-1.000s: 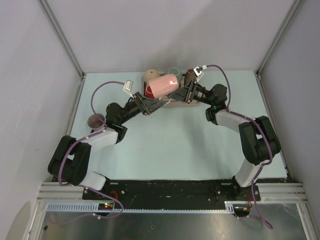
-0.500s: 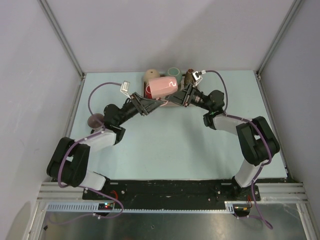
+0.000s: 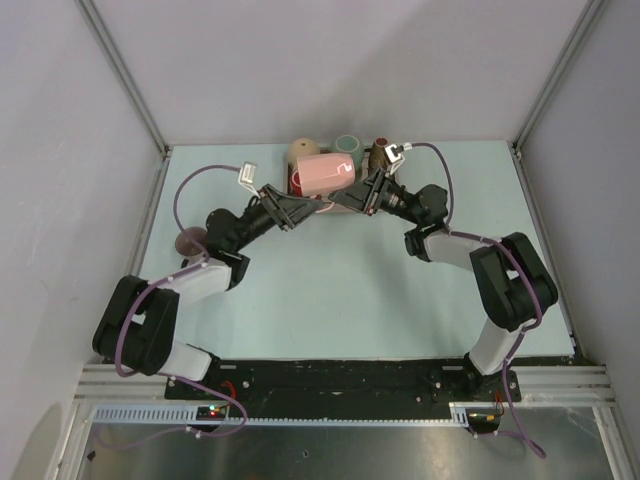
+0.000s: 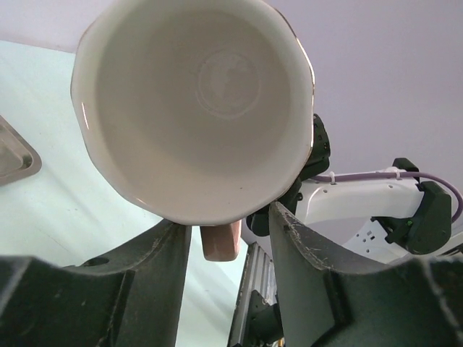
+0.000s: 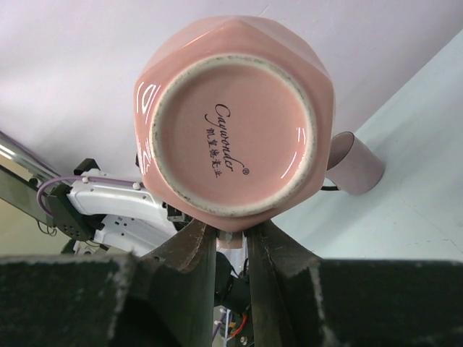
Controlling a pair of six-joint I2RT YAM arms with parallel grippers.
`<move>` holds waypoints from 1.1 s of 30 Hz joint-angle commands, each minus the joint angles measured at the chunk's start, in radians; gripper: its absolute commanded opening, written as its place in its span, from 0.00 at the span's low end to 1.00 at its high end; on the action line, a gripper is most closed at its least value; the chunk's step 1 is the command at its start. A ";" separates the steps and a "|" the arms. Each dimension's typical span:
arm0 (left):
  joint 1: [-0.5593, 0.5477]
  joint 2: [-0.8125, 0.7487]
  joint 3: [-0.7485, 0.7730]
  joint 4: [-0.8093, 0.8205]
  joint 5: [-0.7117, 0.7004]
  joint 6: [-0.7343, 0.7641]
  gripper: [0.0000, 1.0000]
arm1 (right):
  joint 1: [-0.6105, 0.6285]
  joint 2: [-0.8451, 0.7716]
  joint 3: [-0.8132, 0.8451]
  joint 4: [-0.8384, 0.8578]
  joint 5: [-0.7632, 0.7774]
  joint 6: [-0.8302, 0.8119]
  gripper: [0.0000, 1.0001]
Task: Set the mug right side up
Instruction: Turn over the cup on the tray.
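Both grippers meet over the far middle of the table (image 3: 330,290). The left gripper (image 4: 230,220) has narrowed since a second ago, yet its jaws stand apart astride the handle (image 4: 221,244), not clamping it. The right gripper (image 5: 230,235) pinches that handle, holding the pink mug (image 3: 325,172) aloft on its side, barely displaced. Behind stand a beige mug (image 3: 302,150) and a teal cup (image 3: 347,143).

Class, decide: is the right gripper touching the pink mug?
Touching. The right wrist view shows the right gripper closed on the handle of the pink mug, just below its base, with no gap at either finger.
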 commanded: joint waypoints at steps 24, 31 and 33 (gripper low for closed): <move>0.023 -0.070 -0.013 0.114 -0.084 0.021 0.36 | 0.092 0.059 -0.021 0.169 -0.084 -0.057 0.00; 0.032 -0.076 -0.024 0.113 -0.101 0.021 0.21 | 0.098 0.064 -0.021 0.173 -0.082 -0.062 0.00; 0.033 -0.077 -0.026 0.111 -0.107 0.021 0.17 | 0.100 0.063 -0.021 0.174 -0.083 -0.065 0.00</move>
